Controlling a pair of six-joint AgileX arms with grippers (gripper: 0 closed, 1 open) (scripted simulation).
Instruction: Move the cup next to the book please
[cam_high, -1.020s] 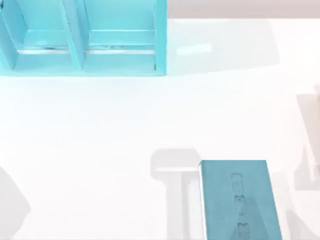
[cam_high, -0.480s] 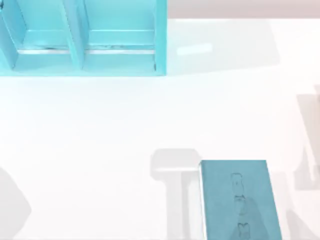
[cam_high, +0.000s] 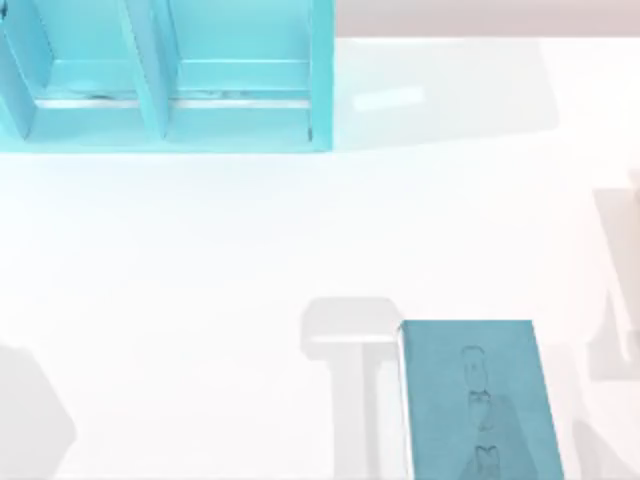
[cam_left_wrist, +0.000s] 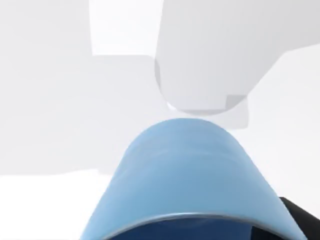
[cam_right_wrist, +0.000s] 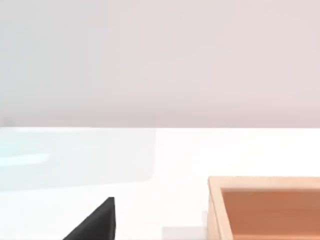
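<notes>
The blue cup sits very close in the left wrist view, its rim toward the camera, above the white table. My left gripper is shut on it, and one dark finger shows against the cup's side. The teal book lies flat at the front of the table, right of the middle, partly cut off by the top view's lower edge. A dark tip of my right gripper shows low in the right wrist view, above the table.
A big bright-cyan shelf unit stands at the back left. A shallow wooden box rests on the table in the right wrist view. Grey arm shadows fall at the table's lower left and right edges.
The grey shadow at the top view's lower left has spread a little to the right. The book and the shelf unit have stayed put.
</notes>
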